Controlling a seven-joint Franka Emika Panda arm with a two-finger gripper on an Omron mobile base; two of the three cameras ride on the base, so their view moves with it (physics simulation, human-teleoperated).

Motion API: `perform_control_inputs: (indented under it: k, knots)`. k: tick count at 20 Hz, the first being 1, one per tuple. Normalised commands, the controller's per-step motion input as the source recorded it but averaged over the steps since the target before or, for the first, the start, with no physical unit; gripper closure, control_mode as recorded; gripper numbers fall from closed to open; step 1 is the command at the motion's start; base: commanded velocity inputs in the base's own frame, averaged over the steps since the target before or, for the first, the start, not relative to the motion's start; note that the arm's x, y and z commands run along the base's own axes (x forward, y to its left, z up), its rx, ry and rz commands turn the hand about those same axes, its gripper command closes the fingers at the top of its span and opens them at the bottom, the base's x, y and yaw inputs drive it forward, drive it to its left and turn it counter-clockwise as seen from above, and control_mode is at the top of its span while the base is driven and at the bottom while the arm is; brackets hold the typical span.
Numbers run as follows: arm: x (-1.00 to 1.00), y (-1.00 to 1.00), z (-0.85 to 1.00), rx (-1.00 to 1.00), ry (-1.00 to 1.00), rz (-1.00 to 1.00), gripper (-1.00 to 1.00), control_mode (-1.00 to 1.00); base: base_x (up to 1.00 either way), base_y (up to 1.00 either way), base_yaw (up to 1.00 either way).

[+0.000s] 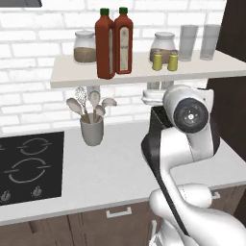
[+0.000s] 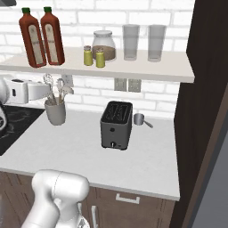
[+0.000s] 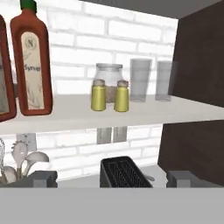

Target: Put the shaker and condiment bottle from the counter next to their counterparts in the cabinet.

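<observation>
Hand view: end effector (image 3: 111,179) spread, holding nothing. Two tiny yellow shakers (image 3: 99,95) stand side by side on the long white wall shelf (image 3: 144,112) — both tall red bottles (image 2: 31,38) left. Right base view adds a dark toaster (image 2: 116,124) on the table (image 2: 147,167).

The long white wall shelf (image 2: 147,70), a single flat board against white brick, carries two tall red-brown sauce bottles (image 2: 32,38) (image 2: 52,35) close together at its left, both with beige labels. Right of them stand two tiny yellow shakers (image 2: 88,55) (image 2: 100,58) with tan caps, just beside each other, in front of a glass jar of brown powder (image 2: 104,44). Two clear empty glasses (image 2: 130,42) (image 2: 156,42) stand farther right. Another glass jar of brown powder (image 1: 85,47) sits at the far left end.

Below, the white counter (image 2: 147,164) bears a grey cup of wooden spoons and a whisk (image 2: 55,109), a dark grey toaster (image 2: 116,124) and a small grey measuring cup (image 2: 140,119).
</observation>
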Motion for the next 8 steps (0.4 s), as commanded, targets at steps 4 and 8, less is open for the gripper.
perform_control_inputs:
  k: [4,8]
  knots:
    - [-1.00,0.33,0.00,0.01,-0.02,0.00,-1.00,-1.00,0.00,0.00,0.00]
    - [-1.00,0.36,0.00,0.00,0.00,0.00,-1.00,-1.00,0.00,0.00,0.00]
